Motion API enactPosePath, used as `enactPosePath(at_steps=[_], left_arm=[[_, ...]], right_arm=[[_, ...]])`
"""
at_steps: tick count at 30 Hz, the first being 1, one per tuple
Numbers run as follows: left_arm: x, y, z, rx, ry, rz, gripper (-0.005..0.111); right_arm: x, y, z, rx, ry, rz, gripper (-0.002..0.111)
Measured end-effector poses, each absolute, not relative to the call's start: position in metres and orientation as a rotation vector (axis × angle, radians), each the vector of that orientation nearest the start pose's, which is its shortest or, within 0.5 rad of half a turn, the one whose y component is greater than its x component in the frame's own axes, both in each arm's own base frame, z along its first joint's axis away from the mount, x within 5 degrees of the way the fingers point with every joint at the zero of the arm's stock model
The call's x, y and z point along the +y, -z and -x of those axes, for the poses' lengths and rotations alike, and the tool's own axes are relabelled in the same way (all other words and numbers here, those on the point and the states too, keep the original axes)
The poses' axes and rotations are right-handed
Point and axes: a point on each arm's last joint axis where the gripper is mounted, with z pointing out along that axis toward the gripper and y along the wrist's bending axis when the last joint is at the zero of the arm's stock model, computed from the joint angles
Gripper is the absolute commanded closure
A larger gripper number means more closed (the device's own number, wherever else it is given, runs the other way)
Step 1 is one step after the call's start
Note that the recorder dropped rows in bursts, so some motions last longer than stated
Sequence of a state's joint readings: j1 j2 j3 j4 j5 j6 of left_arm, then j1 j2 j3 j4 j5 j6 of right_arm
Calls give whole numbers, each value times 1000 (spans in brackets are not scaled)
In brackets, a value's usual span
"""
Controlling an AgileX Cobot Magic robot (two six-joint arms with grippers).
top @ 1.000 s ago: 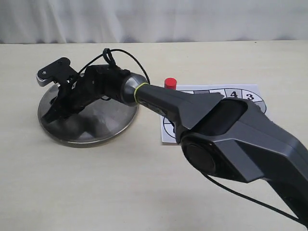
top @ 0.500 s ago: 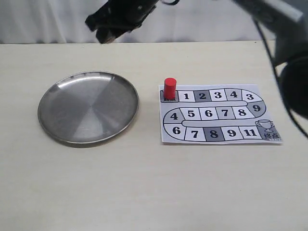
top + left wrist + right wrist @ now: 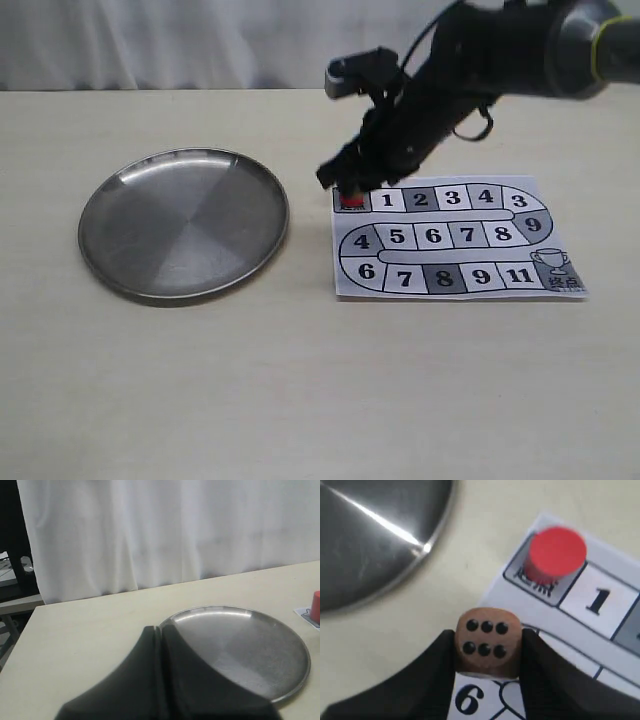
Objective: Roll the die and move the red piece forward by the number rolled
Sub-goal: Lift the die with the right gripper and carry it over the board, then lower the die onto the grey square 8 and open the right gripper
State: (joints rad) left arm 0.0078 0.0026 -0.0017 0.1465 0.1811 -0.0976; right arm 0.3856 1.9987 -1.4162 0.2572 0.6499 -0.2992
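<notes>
My right gripper (image 3: 488, 652) is shut on the die (image 3: 487, 641), a tan wooden cube whose six-pip face shows to the wrist camera. It hangs above the board's left edge. The red piece (image 3: 555, 555) stands upright on the start square beside square 1. In the exterior view my right gripper (image 3: 346, 178) hovers just over the red piece (image 3: 352, 199), hiding most of it; the die is hidden there. My left gripper (image 3: 159, 631) is shut and empty near the steel plate (image 3: 250, 645), and the red piece (image 3: 316, 605) shows at the edge of the left wrist view.
The round steel plate (image 3: 185, 222) lies left of the paper game board (image 3: 455, 240), with nothing on it. The board has numbered squares and a trophy square at its lower right. A white curtain runs along the far edge of the table.
My right arm was low over the plate, then rose to the top of the view, and now it has come down over the board's start square by the red piece.
</notes>
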Motion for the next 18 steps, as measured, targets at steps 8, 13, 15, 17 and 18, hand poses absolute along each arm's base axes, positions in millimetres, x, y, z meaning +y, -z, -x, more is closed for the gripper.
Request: enactPosePath(at_steps=[8,13,15,17,18], left_arm=[[3,-197,-56,1664,-63,-12,107],[3,-197,-56,1664,-63,-12,107],[3,-197,-56,1664,-63,-12,107],[3,-197,-56,1664,-63,-12,107],[3,-197,-56,1664,-63,-12,107]], right_arm=[[156,-147,-373,2619,-120,783,104],[137,-150,-383,2598,89,729,96],[127,-151,-388,2605,132,628,86],[119,-151,-390,2615,161,560,70],[117,-152,-391,2620,169,542,62]])
